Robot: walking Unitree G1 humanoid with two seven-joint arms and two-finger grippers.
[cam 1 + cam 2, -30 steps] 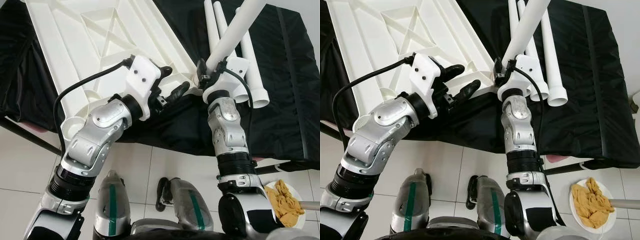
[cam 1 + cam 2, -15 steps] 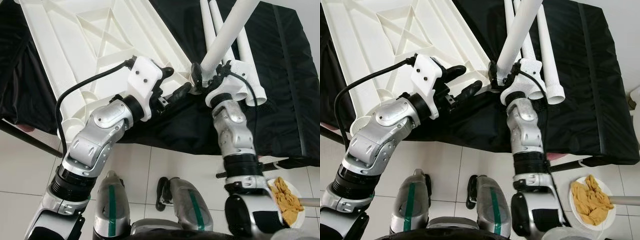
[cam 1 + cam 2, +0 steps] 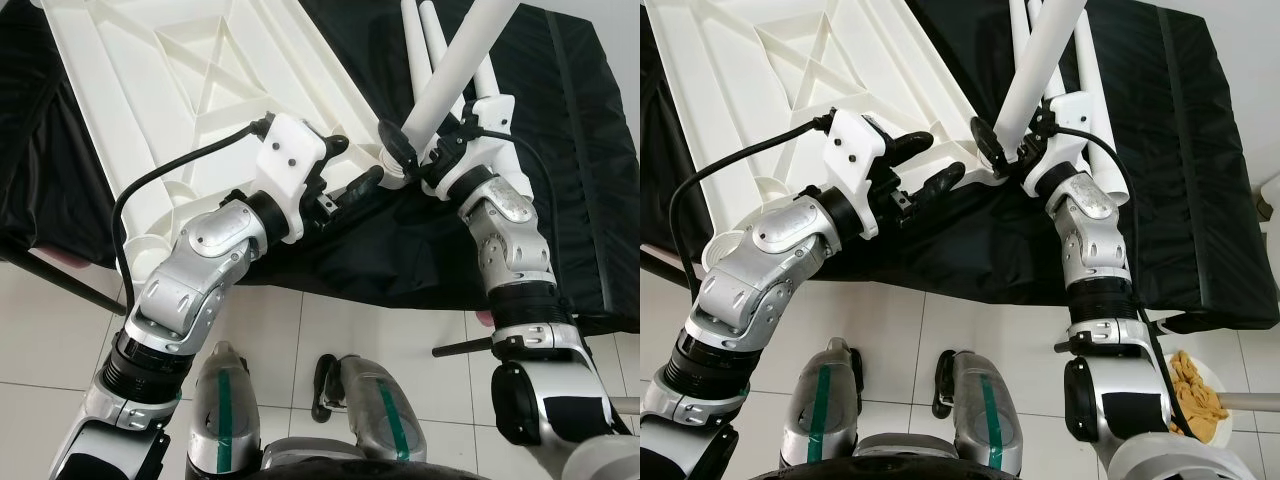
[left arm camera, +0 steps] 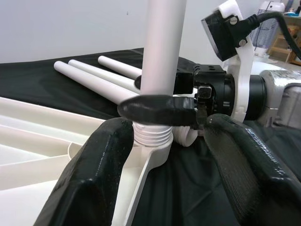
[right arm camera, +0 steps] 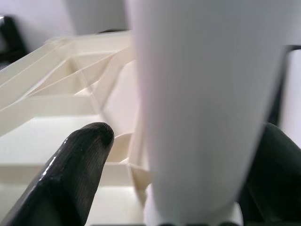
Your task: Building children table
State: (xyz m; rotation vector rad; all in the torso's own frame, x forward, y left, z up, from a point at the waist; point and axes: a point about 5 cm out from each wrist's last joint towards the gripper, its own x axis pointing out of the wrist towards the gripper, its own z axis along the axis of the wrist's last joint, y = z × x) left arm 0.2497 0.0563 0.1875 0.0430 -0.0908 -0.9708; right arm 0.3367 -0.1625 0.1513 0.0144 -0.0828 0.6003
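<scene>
A white plastic tabletop [image 3: 180,90] lies upside down on the black cloth. My right gripper [image 3: 408,150] is open around a white table leg [image 3: 460,65], which tilts up and away to the right. The leg's threaded end [image 4: 150,136] sits at the tabletop's near corner socket [image 4: 153,160]. In the right wrist view the leg [image 5: 197,103] stands between the black fingers [image 5: 75,169]. My left gripper [image 3: 350,165] is open at that same corner, its fingers [image 4: 94,174] on either side of the socket and not touching the leg.
Spare white legs [image 3: 1095,90] lie side by side on the black cloth [image 3: 590,150] behind the right gripper. A black frame bar [image 3: 60,270] runs under the table's left edge. A plate of yellow pieces [image 3: 1200,395] sits on the tiled floor at right.
My right arm has swung its elbow out to the right, and the leg's lower end has moved left onto the tabletop's corner. The left arm has hardly moved.
</scene>
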